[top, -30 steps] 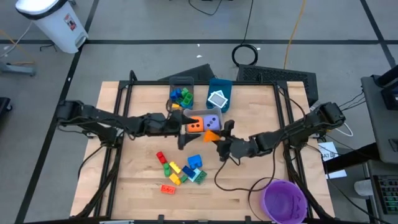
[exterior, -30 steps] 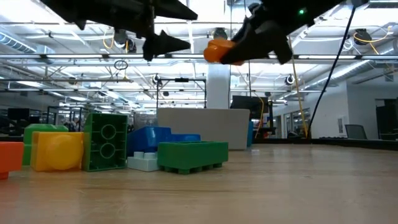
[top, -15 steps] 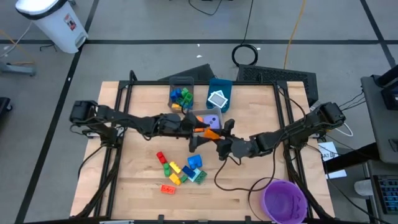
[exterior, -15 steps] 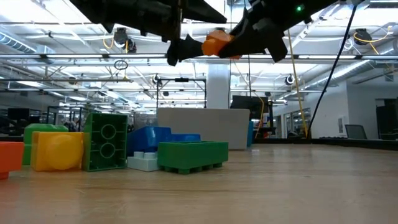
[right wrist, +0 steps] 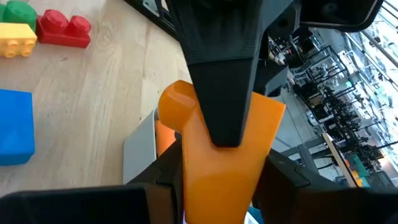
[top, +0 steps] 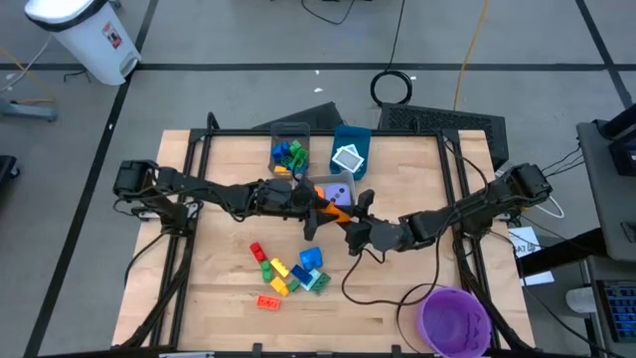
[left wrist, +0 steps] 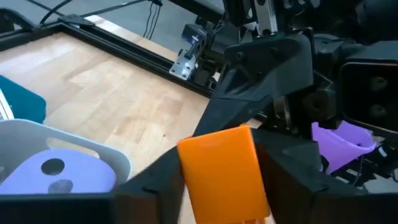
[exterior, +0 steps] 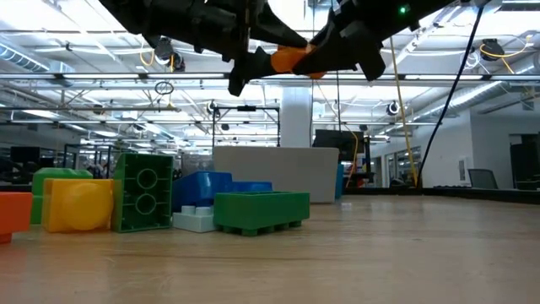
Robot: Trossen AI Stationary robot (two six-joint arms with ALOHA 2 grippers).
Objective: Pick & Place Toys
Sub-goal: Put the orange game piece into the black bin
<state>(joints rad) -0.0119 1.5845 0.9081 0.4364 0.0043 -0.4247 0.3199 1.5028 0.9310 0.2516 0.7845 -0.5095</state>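
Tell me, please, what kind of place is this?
Probably a robotics lab in a large industrial hall: a wooden table with toy bricks, cables on the concrete floor, rows of workstations behind.

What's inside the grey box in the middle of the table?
In the grey box a purple die shows. The left gripper and the orange brick cover part of the rest, so an orange die beside the purple one only partly shows.

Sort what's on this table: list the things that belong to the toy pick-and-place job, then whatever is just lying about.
Job:
- orange brick, held in the air between left gripper and right gripper
- loose bricks on the table
- purple die and orange die in the grey bin
- white-teal tile in the blue bin

Lying about:
- purple bowl
- cable coil on the floor
- white trash can
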